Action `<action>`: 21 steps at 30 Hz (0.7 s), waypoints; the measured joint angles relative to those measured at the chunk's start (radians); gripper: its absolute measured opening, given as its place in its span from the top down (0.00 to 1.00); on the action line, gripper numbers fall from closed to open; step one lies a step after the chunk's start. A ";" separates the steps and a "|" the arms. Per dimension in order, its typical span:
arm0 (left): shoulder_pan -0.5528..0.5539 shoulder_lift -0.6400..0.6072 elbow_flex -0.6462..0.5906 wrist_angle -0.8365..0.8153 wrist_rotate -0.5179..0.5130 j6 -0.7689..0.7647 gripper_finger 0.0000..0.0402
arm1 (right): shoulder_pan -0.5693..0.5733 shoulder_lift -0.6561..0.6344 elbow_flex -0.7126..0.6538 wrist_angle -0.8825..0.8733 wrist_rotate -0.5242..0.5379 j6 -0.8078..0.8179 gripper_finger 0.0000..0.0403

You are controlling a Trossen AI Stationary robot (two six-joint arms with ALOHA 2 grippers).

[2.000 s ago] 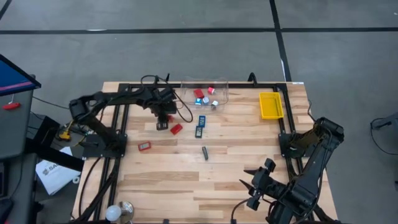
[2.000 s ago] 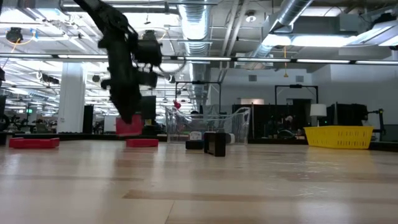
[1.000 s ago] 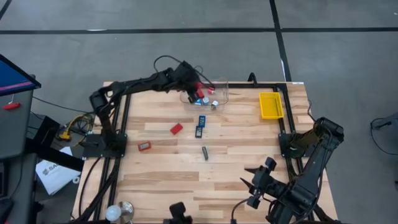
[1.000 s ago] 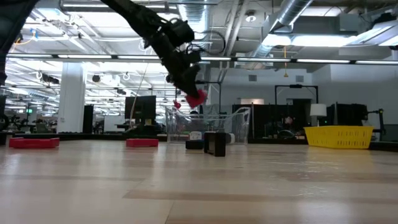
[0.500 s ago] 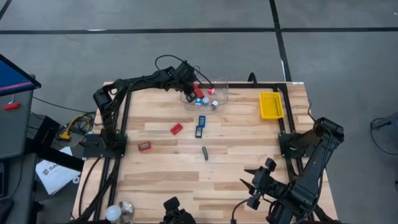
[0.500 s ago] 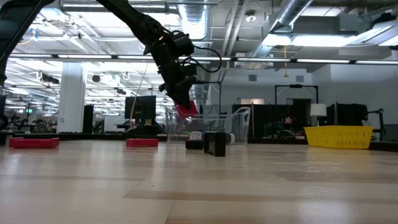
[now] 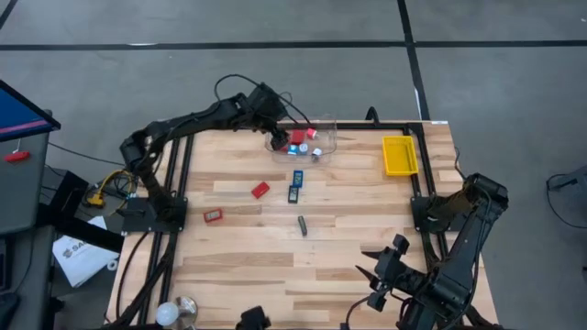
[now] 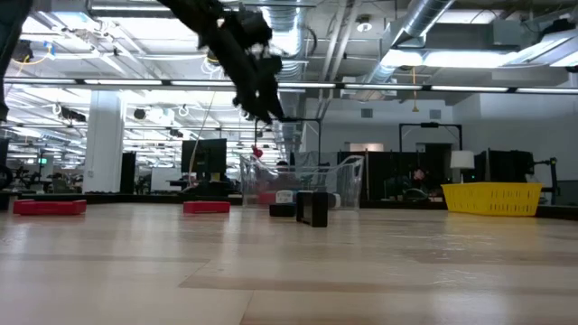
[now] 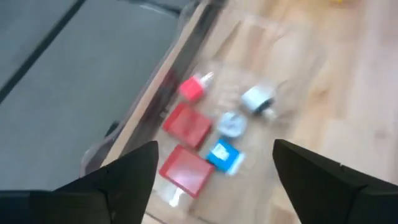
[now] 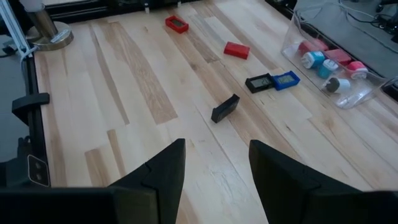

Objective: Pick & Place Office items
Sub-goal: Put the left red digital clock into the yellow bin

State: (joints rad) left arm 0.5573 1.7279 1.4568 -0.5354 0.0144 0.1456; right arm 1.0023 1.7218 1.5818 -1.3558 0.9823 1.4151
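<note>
My left gripper (image 7: 278,126) hangs open over the left end of the clear tub (image 7: 316,124) at the table's far edge, touching nothing. Below it in the tub lie red blocks (image 9: 185,171), a blue piece (image 9: 224,156) and white-silver pieces (image 9: 257,98). On the table rest a red block (image 7: 260,190), a red flat piece (image 7: 213,215), two flat blue-black rectangles (image 7: 295,184) and a short dark stick (image 7: 302,225). My right gripper (image 7: 374,275) waits open near the table's near right, holding nothing.
A yellow tray (image 7: 400,154) stands at the far right of the table. A white bulb-like object (image 7: 167,314) sits by the near left corner. Bare wood lies between the dark stick and my right gripper.
My left gripper held a red block over the tub, dipped down into it, then opened and let the block go. It has since risen and drawn slightly toward the table's left. The red block now lies in the tub.
</note>
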 joint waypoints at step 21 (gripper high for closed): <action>-0.353 -0.562 -0.605 -0.572 -0.002 -0.401 0.42 | 0.023 0.000 0.000 0.005 0.039 0.063 0.58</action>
State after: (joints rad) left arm 0.2042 1.1656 0.8521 -1.1073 0.0120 -0.2556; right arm 1.0257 1.7222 1.5814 -1.3507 1.0218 1.4784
